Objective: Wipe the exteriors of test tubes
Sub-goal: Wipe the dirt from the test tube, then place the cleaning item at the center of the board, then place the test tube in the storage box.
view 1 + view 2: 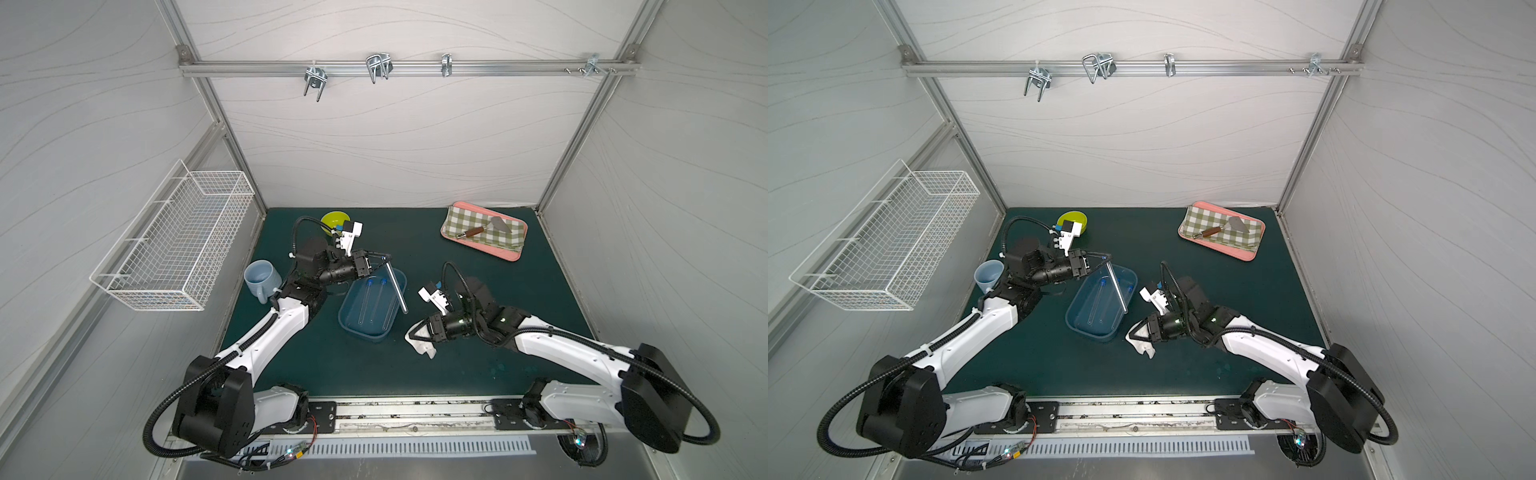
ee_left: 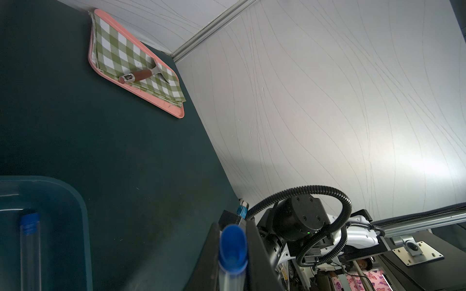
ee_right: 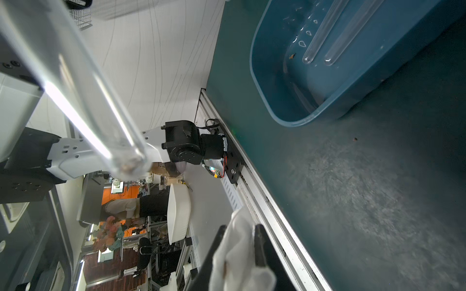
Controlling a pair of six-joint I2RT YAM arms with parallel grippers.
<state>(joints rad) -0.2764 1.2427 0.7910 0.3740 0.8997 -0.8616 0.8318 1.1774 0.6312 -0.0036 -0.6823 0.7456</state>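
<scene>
The left gripper [image 1: 384, 258] is clenched on a test tube [image 1: 397, 286], gripping it by its blue cap [image 2: 233, 248]. The left wrist view shows a black finger [image 2: 213, 257] pressed to each side of the blue cap. This tube hangs in the air, tilted across the right rim of the blue plastic tub [image 1: 345, 322], with its capped end over the tub's far side and its rounded end just outside the tub's right rim. In the right wrist view it looms as a blurred clear rod [image 3: 83, 88], raised well above the tub. Two more test tubes [image 1: 365, 303] lie side by side on the tub's floor, with their blue caps toward the tub's far end and their rounded ends [image 3: 309, 59] toward its near end. The right gripper [image 1: 417, 334] sits just beside the tub's near right corner, its jaws pinching a crumpled white cloth [image 3: 239, 252] that droops toward the green mat [image 1: 457, 374]. Whether the cloth touches the mat cannot be told. The cloth is apart from the held tube. Beyond the tub's far left corner stands a yellow-green bowl [image 1: 334, 219], and to the tub's left a pale blue mug [image 1: 258, 277]. Well beyond the tub's right side, by the back wall, a pink tray [image 1: 482, 246] carries a green checked cloth [image 1: 465, 222] with a wooden-handled scraper [image 1: 478, 231] lying on it.
</scene>
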